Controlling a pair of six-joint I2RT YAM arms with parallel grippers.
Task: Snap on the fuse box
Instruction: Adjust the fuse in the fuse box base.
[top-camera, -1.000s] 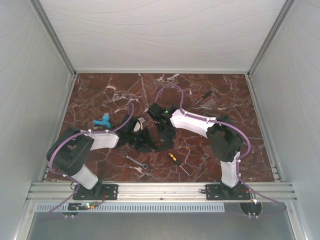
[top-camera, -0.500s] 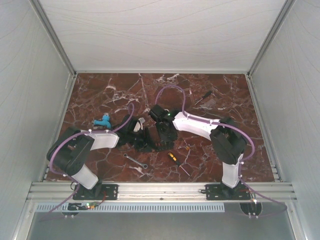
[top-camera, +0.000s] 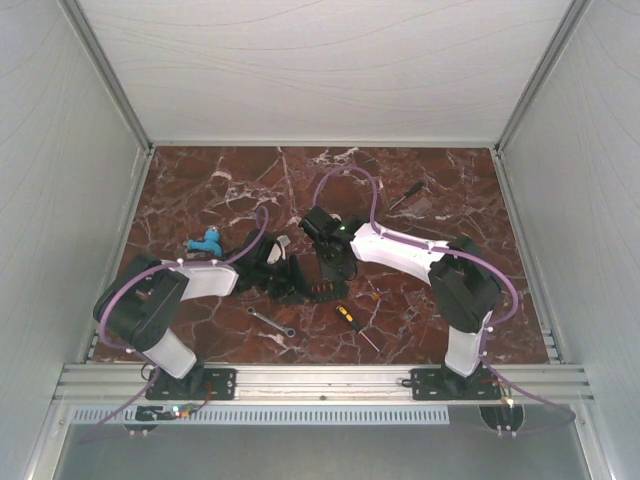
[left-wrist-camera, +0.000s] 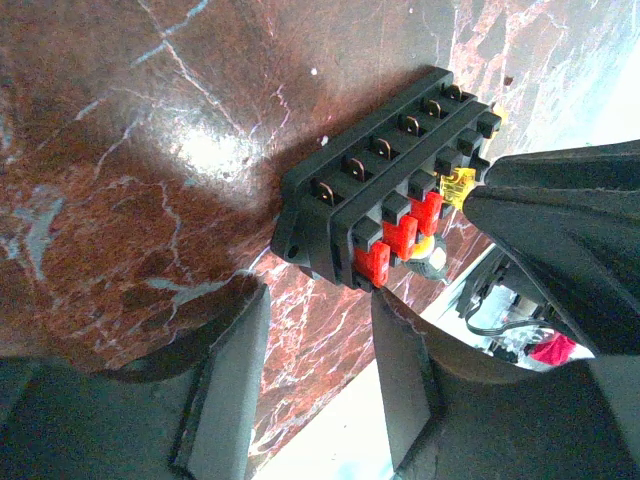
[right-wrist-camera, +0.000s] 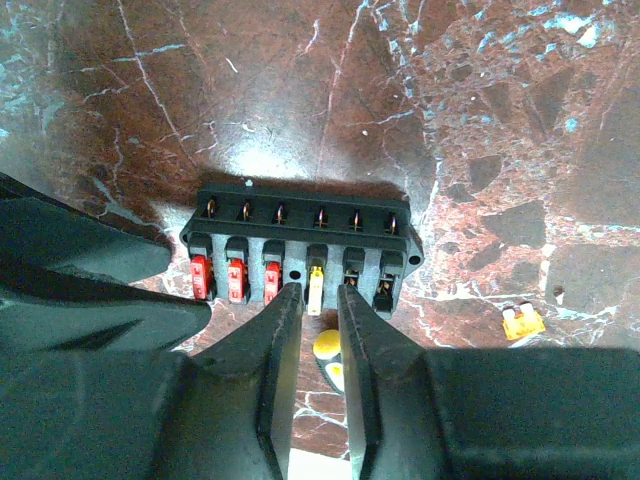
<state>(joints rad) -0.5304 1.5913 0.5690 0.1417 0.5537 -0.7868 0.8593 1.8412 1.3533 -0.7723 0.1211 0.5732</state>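
Glossy red-brown marble table (top-camera: 455, 180), white veins all over, glare on the polish. In the centre of the right wrist view lies the fuse box (right-wrist-camera: 300, 240), a matte black moulded plastic block, long and rectangular, flat on the stone with no cover on it. Six small metal terminals run along its upper edge. Below them sit six slots: three translucent red fuses (right-wrist-camera: 232, 280) at the left, then one yellow fuse (right-wrist-camera: 316, 278).

The right gripper (right-wrist-camera: 315, 325) comes up from the bottom of the frame, smooth black fingers narrowly parted, tips either side of that yellow fuse and gripping nothing. In the left wrist view the left gripper (left-wrist-camera: 315, 335) is partly open, with the box's end just above its tips. A loose yellow fuse (right-wrist-camera: 523, 322) lies at lower right.
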